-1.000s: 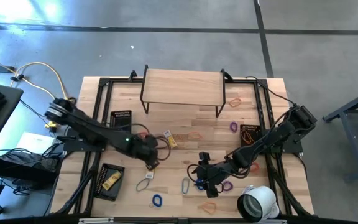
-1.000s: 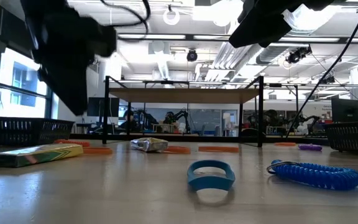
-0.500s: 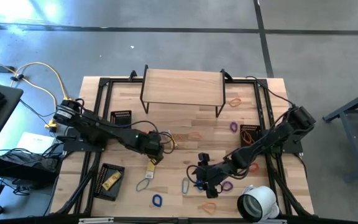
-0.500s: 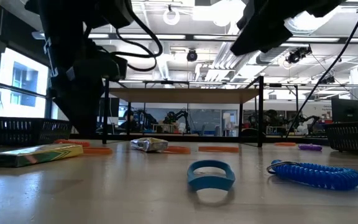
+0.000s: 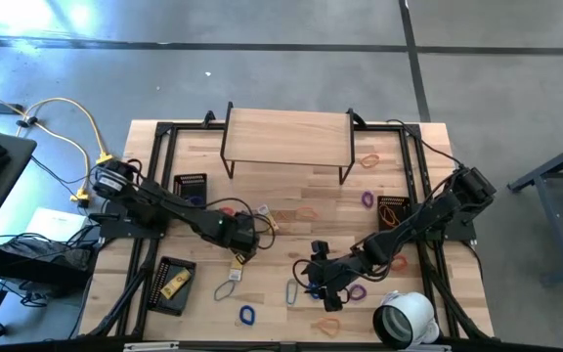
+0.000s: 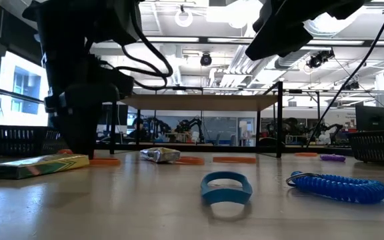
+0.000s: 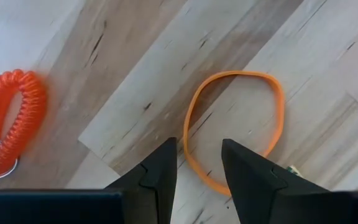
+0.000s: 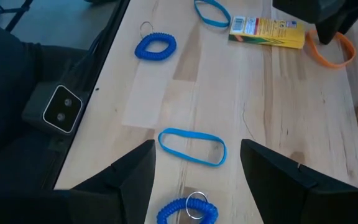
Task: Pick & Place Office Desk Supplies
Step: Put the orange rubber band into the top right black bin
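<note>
A wooden table (image 5: 301,210) carries a raised wooden shelf (image 5: 286,137) along its far edge. A large white container sits at the near right corner, well away from the shelf. The left gripper (image 7: 197,180) hovers low over the table on the near side of the shelf, fingers narrowly parted and empty, straddling one side of a thin orange band (image 7: 235,124); an orange coil (image 7: 8,121) lies nearby. The right gripper (image 8: 194,186) hangs nearer the container, fingers spread wide and empty, above a blue band (image 8: 191,147) and a blue coil (image 8: 188,211). A yellow packet (image 8: 267,32) lies farther off.
</note>
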You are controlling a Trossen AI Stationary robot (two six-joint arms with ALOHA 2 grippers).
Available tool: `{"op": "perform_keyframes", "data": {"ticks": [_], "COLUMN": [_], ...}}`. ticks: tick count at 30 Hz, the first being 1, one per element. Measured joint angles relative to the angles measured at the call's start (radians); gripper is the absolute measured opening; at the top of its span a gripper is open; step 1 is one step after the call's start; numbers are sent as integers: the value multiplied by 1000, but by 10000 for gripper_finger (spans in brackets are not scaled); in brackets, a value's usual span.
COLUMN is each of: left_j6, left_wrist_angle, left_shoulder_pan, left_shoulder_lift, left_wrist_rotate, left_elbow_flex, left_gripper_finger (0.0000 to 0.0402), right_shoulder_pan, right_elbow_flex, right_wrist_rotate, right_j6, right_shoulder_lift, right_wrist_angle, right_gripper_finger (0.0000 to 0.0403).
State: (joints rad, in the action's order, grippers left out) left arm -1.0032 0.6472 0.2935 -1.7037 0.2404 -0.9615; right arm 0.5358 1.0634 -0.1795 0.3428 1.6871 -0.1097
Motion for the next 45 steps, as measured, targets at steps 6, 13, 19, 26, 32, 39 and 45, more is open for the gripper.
{"op": "perform_keyframes", "data": {"ticks": [6, 13, 19, 26, 32, 39, 45], "left_j6": [1, 46, 68, 84, 242, 529, 614], "left_wrist_angle": [2, -4, 7, 1, -68, -384, -441], "left_shoulder_pan": [0, 4, 20, 86, 203, 304, 322], "left_shoulder_lift": [-3, -2, 16, 78, 98, 93, 88], "left_wrist_rotate": [-4, 9, 33, 147, 367, 492, 541], "left_elbow_flex": [0, 2, 3, -52, -154, -164, -164], "left_gripper_finger": [113, 22, 2, 1, 1, 1, 0], "right_shoulder_pan": [0, 0, 0, 0, 0, -3, -35], "right_elbow_flex": [0, 0, 0, 0, 0, 0, 0], "right_wrist_rotate": [0, 0, 0, 0, -5, -87, -137], "right_j6": [-6, -7, -7, -7, -28, -88, -32], "right_shoulder_lift": [0, 0, 0, 0, 0, 0, 0], "right_wrist_angle": [2, 3, 13, 21, 19, 36, 52], "right_gripper_finger": [224, 224, 224, 224, 224, 224, 224]}}
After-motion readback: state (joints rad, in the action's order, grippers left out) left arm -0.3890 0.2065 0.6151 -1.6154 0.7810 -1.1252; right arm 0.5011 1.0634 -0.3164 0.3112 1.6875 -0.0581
